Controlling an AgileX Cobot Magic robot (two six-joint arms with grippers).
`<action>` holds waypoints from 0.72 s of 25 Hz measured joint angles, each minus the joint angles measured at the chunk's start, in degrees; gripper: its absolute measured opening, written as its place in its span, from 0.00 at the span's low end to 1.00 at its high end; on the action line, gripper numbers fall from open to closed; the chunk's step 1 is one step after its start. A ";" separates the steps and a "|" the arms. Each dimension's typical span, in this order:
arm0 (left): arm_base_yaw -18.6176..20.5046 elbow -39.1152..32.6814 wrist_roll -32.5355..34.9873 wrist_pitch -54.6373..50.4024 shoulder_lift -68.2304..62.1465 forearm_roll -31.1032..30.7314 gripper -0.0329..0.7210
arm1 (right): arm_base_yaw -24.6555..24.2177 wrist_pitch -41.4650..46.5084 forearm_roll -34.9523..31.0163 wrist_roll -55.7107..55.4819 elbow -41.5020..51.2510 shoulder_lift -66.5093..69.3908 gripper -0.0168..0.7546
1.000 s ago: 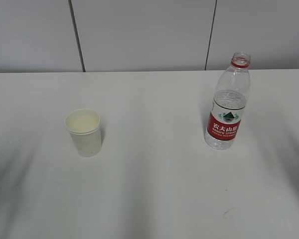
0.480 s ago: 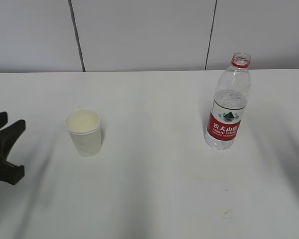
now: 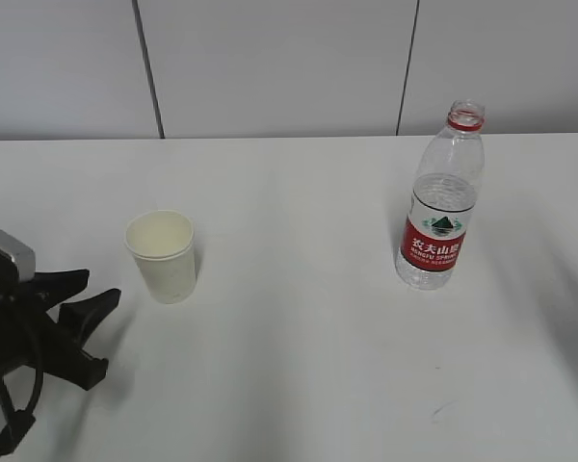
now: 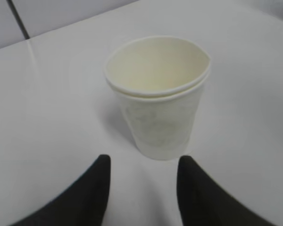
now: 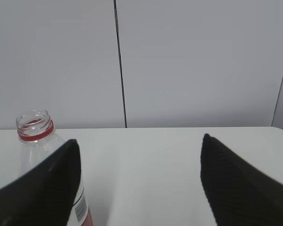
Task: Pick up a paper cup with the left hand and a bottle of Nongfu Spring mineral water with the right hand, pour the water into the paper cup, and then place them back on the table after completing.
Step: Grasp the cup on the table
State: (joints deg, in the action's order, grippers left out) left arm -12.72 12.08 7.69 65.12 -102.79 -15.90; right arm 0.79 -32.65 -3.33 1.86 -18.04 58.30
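Even bright light, soft shadows, wrist views slightly blurry, no glare

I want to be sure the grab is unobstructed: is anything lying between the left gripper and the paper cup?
No. The left wrist view shows only bare white table between the open left gripper and the paper cup.

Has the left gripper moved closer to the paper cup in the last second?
Yes. The left gripper, absent a second ago, has come in from the left edge rightward toward the paper cup, which has not moved. Fingers open, not touching it.
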 joint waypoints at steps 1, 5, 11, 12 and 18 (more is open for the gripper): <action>-0.20 0.60 -0.97 0.00 -0.81 -0.71 0.44 | 0.00 0.00 0.00 0.00 0.00 0.00 0.78; -0.54 2.34 -4.76 0.16 -3.42 -1.46 0.71 | 0.00 -0.73 0.08 0.00 0.00 0.00 0.78; -0.54 6.69 -8.30 0.23 -7.61 -2.84 0.92 | 0.00 -2.77 0.08 0.00 0.00 0.00 0.78; -0.54 7.45 -8.57 0.23 -8.19 -3.10 0.92 | 0.00 -2.77 0.08 0.00 0.00 0.00 0.78; -0.54 11.33 -9.23 0.37 -11.91 -3.70 0.92 | 0.00 -2.88 0.08 0.00 0.00 0.00 0.78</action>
State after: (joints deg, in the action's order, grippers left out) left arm -13.26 23.40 -1.54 65.49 -114.70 -19.60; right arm 0.79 -35.53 -3.25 1.86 -18.04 58.30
